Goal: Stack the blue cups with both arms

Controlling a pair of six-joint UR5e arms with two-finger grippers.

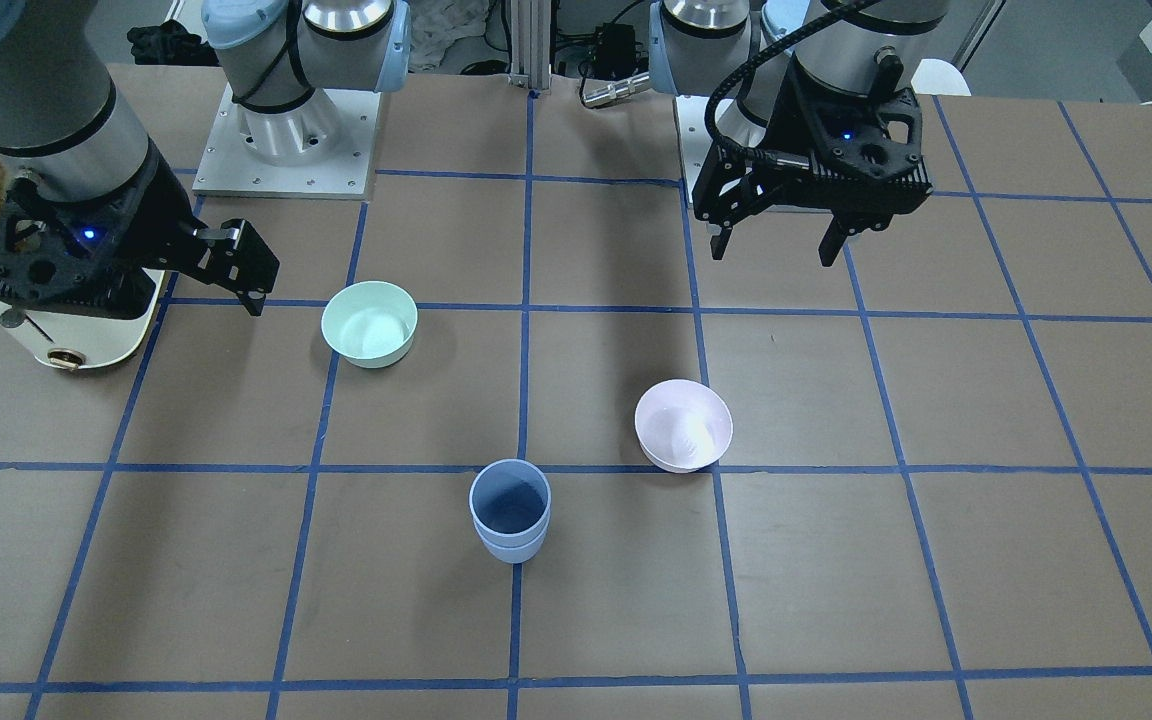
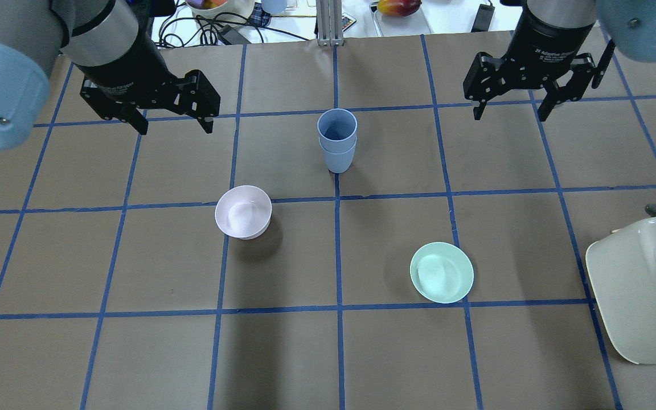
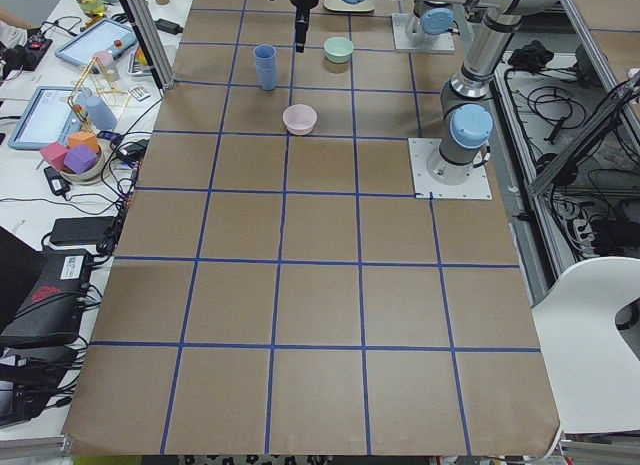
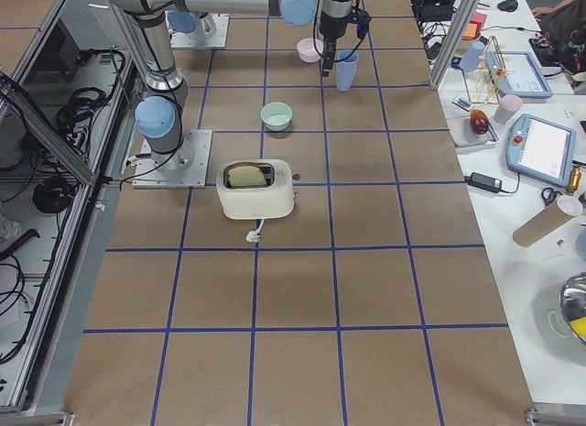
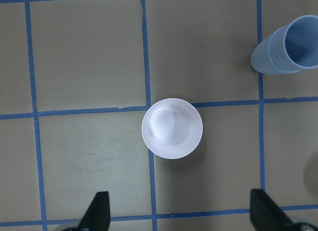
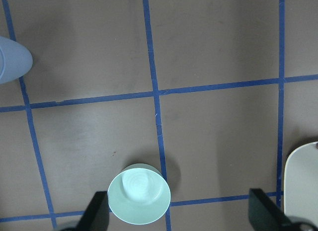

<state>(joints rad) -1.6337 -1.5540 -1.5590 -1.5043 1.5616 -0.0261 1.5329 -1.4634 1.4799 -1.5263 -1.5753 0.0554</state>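
Note:
The two blue cups (image 2: 337, 142) stand upright near the table's middle, one nested inside the other; they also show in the front view (image 1: 510, 510). My left gripper (image 2: 176, 126) is open and empty, raised above the table to the cups' left. In its wrist view the cups (image 5: 288, 49) sit at the upper right. My right gripper (image 2: 511, 114) is open and empty, raised to the cups' right. In its wrist view only an edge of the cups (image 6: 12, 59) shows at the left.
A pale pink bowl (image 2: 243, 212) sits on the left arm's side, nearer the robot than the cups. A mint-green bowl (image 2: 441, 272) sits on the right arm's side. A cream toaster (image 2: 641, 285) stands on the table's right side, near the robot.

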